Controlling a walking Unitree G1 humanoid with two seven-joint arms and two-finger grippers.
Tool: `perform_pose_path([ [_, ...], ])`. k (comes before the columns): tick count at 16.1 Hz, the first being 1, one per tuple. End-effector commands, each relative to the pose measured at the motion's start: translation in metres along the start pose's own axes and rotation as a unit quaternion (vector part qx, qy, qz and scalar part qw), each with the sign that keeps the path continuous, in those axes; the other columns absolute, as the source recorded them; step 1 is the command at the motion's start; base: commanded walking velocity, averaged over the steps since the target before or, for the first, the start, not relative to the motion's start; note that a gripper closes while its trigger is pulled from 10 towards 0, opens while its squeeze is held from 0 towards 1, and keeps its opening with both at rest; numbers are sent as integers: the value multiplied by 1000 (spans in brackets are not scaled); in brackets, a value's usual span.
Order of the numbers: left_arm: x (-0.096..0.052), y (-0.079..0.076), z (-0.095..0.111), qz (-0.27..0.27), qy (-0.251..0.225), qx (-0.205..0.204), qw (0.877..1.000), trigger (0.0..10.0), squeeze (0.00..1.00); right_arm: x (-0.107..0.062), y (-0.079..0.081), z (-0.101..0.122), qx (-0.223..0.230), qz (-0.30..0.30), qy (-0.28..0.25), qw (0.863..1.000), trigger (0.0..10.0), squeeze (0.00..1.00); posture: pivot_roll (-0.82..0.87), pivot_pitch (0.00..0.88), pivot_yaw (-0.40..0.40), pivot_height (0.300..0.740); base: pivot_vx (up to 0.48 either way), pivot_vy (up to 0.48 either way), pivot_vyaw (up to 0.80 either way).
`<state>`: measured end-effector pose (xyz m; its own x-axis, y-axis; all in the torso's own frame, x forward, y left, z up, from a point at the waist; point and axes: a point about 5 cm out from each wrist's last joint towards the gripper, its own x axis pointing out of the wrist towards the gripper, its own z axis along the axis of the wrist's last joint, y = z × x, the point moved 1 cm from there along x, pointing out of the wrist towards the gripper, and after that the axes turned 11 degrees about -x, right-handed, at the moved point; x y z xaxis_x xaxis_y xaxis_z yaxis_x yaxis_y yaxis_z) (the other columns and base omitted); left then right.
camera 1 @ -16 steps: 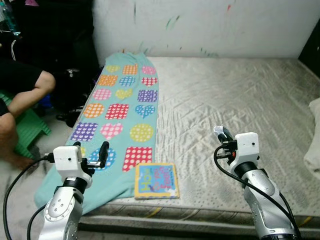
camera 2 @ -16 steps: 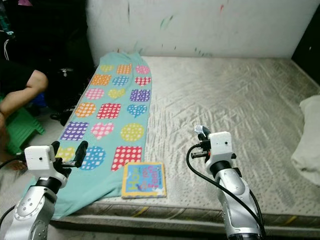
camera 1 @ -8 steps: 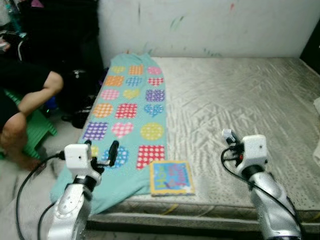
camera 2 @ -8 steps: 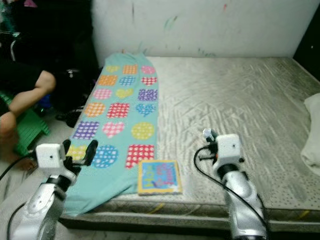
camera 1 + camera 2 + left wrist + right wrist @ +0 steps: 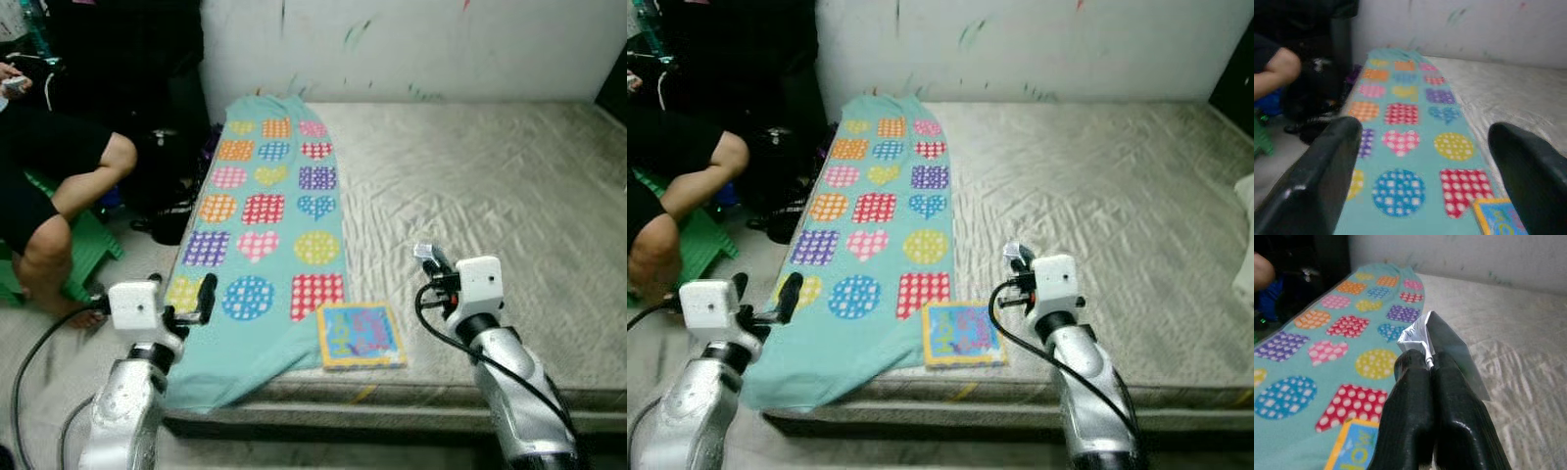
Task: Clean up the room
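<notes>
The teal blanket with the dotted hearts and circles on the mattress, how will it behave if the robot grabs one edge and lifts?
The teal blanket would probably go floppy and trail, since it lies flat and drapes limply over the mattress edge. It looks thin, so likely light. The picture book lies on its near corner and might slide off.

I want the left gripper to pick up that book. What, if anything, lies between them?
Nothing solid. Between the open left gripper and the book at the mattress edge lies only the flat patterned blanket. The right gripper, pinching a scrap of paper, hovers off to the book's other side.
</notes>
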<state>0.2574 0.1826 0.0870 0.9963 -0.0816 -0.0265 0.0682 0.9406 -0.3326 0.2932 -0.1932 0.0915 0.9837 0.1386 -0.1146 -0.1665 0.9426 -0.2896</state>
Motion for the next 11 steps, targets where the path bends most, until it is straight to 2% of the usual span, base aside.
perform_pose_path([
  [1,-1,5,3,4,0,8,1000,10000,0,1,2,3,1,1,-6,1000,10000,0,-74,18,38,740,0,480,0],
  [8,0,5,5,8,-6,13,1000,10000,0,2,4,3,2,6,-8,1000,10000,0,-72,12,37,740,0,440,0],
  [11,1,6,6,9,-9,22,1000,10000,0,3,5,3,0,8,-11,1000,10000,0,-71,11,38,740,0,0,0],
])
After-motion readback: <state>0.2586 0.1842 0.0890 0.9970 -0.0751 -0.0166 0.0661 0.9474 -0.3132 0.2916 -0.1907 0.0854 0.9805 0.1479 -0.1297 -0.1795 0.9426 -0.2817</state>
